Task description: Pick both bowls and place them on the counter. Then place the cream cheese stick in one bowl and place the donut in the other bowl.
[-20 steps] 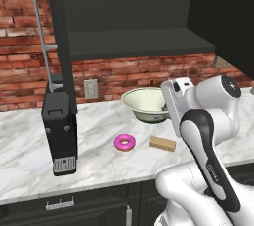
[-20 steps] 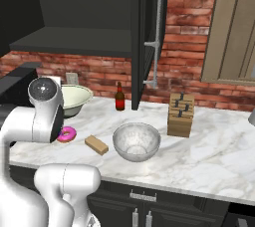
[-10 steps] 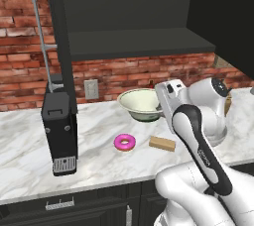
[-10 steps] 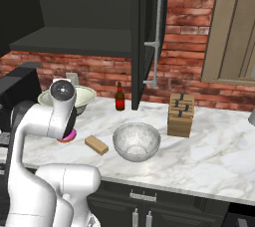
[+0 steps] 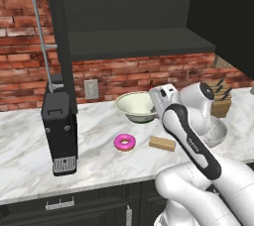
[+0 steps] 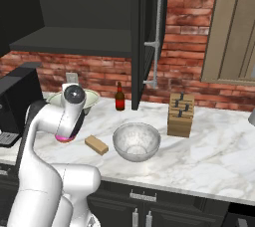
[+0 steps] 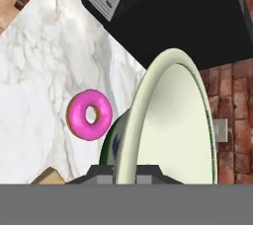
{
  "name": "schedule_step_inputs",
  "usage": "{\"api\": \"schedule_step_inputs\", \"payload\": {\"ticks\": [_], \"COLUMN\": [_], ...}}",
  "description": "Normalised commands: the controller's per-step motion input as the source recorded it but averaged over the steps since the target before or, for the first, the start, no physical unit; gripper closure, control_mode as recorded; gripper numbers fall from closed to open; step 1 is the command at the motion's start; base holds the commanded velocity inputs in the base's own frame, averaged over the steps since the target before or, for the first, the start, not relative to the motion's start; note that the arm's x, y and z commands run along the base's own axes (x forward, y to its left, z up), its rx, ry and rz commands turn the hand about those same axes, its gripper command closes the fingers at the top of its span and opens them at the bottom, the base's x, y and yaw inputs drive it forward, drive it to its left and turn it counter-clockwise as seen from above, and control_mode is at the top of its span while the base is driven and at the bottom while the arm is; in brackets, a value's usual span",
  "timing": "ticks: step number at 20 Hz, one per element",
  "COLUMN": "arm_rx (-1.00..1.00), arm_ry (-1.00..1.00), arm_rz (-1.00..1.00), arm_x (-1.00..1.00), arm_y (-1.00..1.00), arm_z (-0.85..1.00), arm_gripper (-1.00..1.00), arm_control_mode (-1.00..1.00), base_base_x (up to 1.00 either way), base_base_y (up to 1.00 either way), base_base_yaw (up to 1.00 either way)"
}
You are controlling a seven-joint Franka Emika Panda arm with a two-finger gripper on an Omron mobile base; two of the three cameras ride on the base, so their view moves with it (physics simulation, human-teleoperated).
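Tool (image 7: 124,172) pinches the cream bowl's (image 5: 136,106) rim, now lowered closer to the desk (image 5: 94,160) behind donut (image 5: 124,142). Grey bowl (image 6: 136,141) already placed; no release yet.

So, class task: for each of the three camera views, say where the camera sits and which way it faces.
Left base view: behind the arm's left, facing forward and down at the counter; arm at lower right.
Right base view: behind its right, facing forward and down; arm at lower left.
Hand view: on the hand, looking along the gripper, shut on the cream bowl rim.
All three share the cream bowl and donut.
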Motion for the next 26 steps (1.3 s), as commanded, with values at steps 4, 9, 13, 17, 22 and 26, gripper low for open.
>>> {"api": "schedule_step_inputs", "payload": {"ticks": [4, 9, 13, 17, 22, 26], "arm_rx": [0.0, 0.0, 0.0, 0.0, -0.01, 0.0], "arm_ry": [0.0, 0.0, 0.02, 0.03, 0.06, 0.05], "arm_rz": [0.01, 0.0, 0.01, 0.02, 0.03, 0.05], "arm_x": [0.46, 0.45, 0.41, 0.37, 0.31, 0.1], "arm_y": [0.0, 0.0, 0.0, 0.0, 0.01, 0.01], "arm_z": [-0.31, -0.27, -0.25, -0.27, -0.28, -0.16], "arm_gripper": [1.0, 1.0, 1.0, 1.0, 1.0, 1.0], "arm_control_mode": [-1.0, -1.0, -1.0, -1.0, -1.0, -1.0], "base_base_x": [0.0, 0.0, 0.0, 0.0, 0.0, 0.0], "base_base_y": [0.0, 0.0, 0.0, 0.0, 0.0, 0.0], "base_base_yaw": [0.0, 0.0, 0.0, 0.0, 0.0, 0.0]}}
